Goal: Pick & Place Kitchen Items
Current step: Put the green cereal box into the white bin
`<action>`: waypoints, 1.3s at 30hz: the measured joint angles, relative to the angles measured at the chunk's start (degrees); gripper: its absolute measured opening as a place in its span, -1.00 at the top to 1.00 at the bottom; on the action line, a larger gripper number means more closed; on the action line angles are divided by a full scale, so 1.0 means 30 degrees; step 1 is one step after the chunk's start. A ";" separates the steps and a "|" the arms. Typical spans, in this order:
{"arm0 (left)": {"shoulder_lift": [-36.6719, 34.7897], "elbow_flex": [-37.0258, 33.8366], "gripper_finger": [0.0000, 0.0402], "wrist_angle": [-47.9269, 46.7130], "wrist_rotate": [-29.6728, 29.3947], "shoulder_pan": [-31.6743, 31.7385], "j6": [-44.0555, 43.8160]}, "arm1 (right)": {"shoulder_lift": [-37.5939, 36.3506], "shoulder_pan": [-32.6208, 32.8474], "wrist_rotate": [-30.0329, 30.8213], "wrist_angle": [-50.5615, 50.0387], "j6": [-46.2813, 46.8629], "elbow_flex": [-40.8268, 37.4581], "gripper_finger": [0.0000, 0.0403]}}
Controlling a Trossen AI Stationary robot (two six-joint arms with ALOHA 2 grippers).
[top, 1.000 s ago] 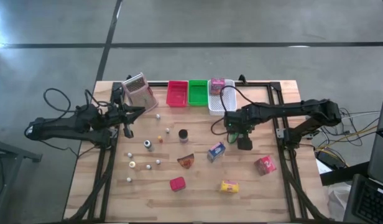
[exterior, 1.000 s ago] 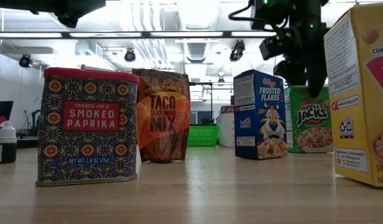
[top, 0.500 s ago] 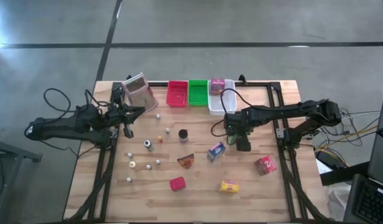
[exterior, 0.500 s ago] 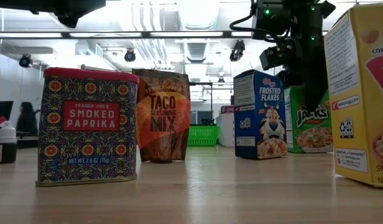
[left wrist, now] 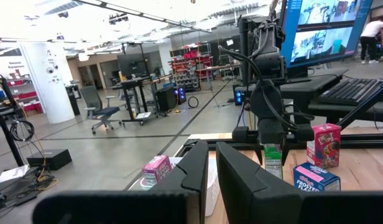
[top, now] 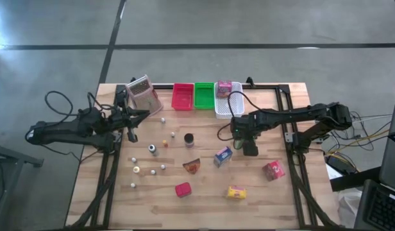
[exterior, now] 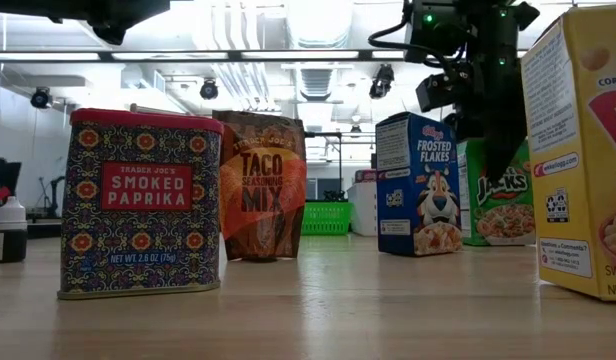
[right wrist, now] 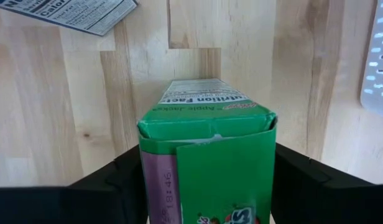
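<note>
Two fingers (right wrist: 98, 186) flanking green box (right wrist: 207, 155)

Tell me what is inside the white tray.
In the high view the white tray holds one pink box at its far end. The rest shows bare perforated floor, and nothing shows what lies under the box.

Stood on a grey concrete floor (top: 249, 25) crossed by dark seam lines. Carried a pale wooden counter (top: 294, 202) of butcher-block planks. Opened behind into a wide workshop: white round column (left wrist: 51, 78), grey office chair (left wrist: 98, 109), desks, red shelving (left wrist: 194, 65), large monitor (left wrist: 325, 25). Was lit by ceiling strip lights (exterior: 118, 55) among exposed white ducts.
</note>
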 joint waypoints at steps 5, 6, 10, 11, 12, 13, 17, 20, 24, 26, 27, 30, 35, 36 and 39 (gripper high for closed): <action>0.0001 0.0000 0.80 0.0000 0.0000 0.0003 0.0000 | 0.0000 0.0000 0.0000 -0.0021 0.0007 0.0007 -0.12; 0.0001 -0.0005 0.80 0.0000 -0.0007 0.0002 0.0000 | 0.0000 0.0000 0.0000 -0.0033 0.0007 0.0007 -0.12; 0.0000 0.0000 0.80 0.0000 0.0000 -0.0003 0.0000 | 0.0000 0.0000 0.0000 -0.0044 0.0006 0.0007 -0.09; 0.0001 0.0000 0.80 0.0000 -0.0007 0.0005 -0.0007 | 0.0000 0.0000 0.0000 -0.0051 0.0013 0.0015 -0.09; -0.0006 0.0000 0.80 0.0000 0.0000 0.0005 0.0000 | 0.0000 0.0000 -0.0007 -0.0063 0.0051 0.0015 -0.09; 0.0001 0.0000 0.80 0.0000 -0.0001 -0.0002 0.0000 | 0.0000 0.0000 -0.0015 -0.0077 0.0066 0.0022 -0.09; 0.0001 0.0000 0.80 0.0000 -0.0001 -0.0001 0.0000 | 0.0000 0.0000 -0.0022 -0.0193 0.0161 0.0060 -0.11; -0.0006 0.0000 0.80 0.0000 -0.0007 -0.0002 0.0000 | 0.0015 -0.0005 -0.0022 -0.0640 0.0179 0.0412 -0.12; -0.0003 0.0000 0.80 0.0000 -0.0003 0.0005 0.0000 | 0.0015 -0.0007 -0.0037 -0.0767 0.0204 0.0995 -0.10; -0.0004 0.0000 0.80 0.0000 -0.0002 0.0005 0.0000 | 0.0015 -0.0007 -0.0051 -0.0884 0.0125 0.1301 -0.08; 0.0001 0.0000 0.80 0.0000 0.0000 -0.0003 -0.0007 | 0.0015 -0.0007 -0.0057 -0.0956 0.0092 0.1381 -0.06; -0.0003 0.0000 0.80 -0.0005 0.0000 0.0005 0.0000 | 0.0015 -0.0015 -0.0509 -0.1189 0.0174 0.1410 -0.02; -0.0003 0.0000 0.80 0.0000 0.0000 0.0001 0.0000 | 0.0089 -0.0015 -0.1035 -0.1137 0.0467 0.0982 -0.04; -0.0006 0.0000 0.80 0.0000 -0.0007 -0.0002 -0.0007 | 0.0148 -0.0027 -0.1041 -0.1118 0.0482 0.0897 -0.06; 0.0001 -0.0004 0.80 0.0000 -0.0007 -0.0003 -0.0003 | 0.0358 -0.0032 -0.1027 -0.1076 0.0441 0.0643 -0.15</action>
